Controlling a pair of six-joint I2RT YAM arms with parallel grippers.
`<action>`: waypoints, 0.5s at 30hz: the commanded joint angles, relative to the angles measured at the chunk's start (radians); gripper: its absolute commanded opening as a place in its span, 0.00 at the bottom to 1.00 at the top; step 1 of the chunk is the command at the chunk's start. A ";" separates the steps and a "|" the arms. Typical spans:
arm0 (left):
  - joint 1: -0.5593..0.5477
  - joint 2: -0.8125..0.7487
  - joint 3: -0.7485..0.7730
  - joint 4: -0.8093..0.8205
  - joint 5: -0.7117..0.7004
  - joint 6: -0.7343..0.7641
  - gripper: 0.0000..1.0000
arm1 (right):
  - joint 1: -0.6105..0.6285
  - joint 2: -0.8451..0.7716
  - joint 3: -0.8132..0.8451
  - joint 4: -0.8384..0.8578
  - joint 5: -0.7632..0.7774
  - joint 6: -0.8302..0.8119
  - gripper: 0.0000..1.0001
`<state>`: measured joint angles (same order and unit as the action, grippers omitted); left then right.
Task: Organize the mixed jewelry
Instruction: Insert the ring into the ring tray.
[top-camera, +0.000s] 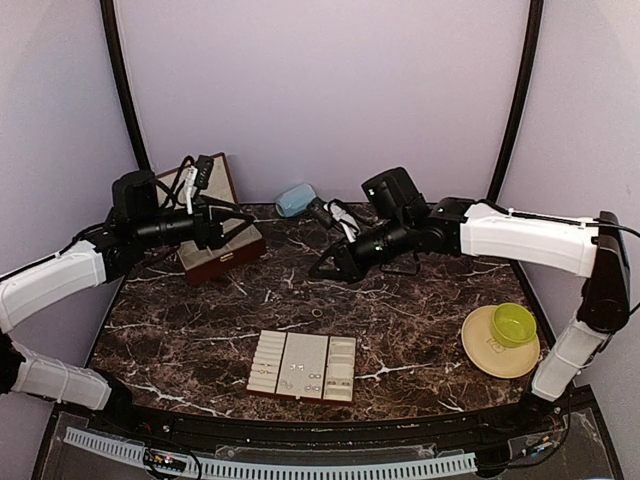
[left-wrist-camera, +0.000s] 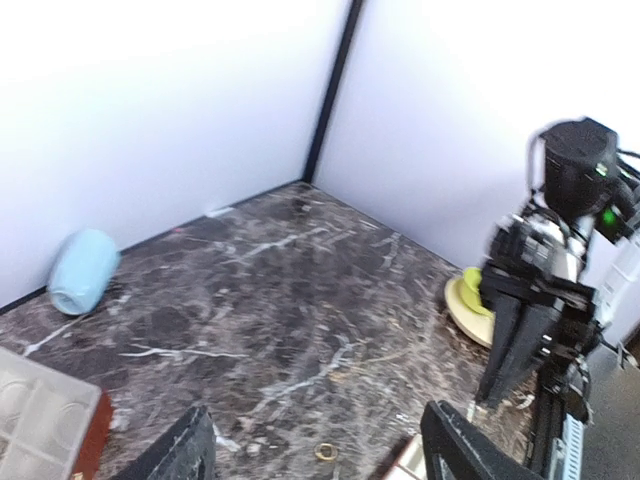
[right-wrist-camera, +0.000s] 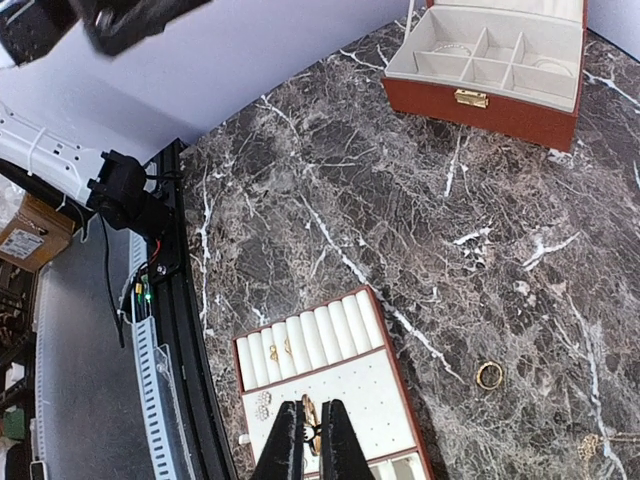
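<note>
A gold ring (right-wrist-camera: 311, 424) is pinched in my right gripper (right-wrist-camera: 311, 408), which is shut and hovers over the cream-lined tray (right-wrist-camera: 380, 395). Seen from above, that gripper (top-camera: 323, 270) hangs above mid-table, behind the tray (top-camera: 345, 352). A few small shiny pieces (right-wrist-camera: 279, 350) sit in the tray's roll slots and on its pad. Another gold ring (right-wrist-camera: 489, 375) lies loose on the marble (top-camera: 318, 313), also visible between the left fingers (left-wrist-camera: 326, 452). My left gripper (left-wrist-camera: 315, 412) is open and empty, held next to the red-brown box (top-camera: 222, 255).
The open red-brown box (right-wrist-camera: 490, 62) has cream compartments. A pale blue cylinder (top-camera: 293, 200) lies at the back. A yellow plate (top-camera: 488, 352) carries a green bowl (top-camera: 513, 323) at the right. A gold piece (right-wrist-camera: 590, 446) lies at the right wrist view's lower right edge.
</note>
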<state>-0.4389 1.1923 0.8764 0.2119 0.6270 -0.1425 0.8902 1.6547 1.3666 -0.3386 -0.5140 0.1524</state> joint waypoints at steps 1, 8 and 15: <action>0.146 -0.018 0.029 -0.103 -0.111 -0.044 0.74 | 0.059 0.009 -0.004 -0.006 0.058 -0.037 0.00; 0.287 -0.014 -0.032 -0.064 -0.115 -0.138 0.73 | 0.193 0.133 0.028 0.033 0.090 -0.037 0.00; 0.290 -0.041 -0.026 -0.113 -0.165 -0.095 0.73 | 0.288 0.267 0.087 0.065 0.137 -0.038 0.00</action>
<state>-0.1539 1.1851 0.8558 0.1295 0.4889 -0.2512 1.1423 1.8866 1.3983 -0.3267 -0.4194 0.1276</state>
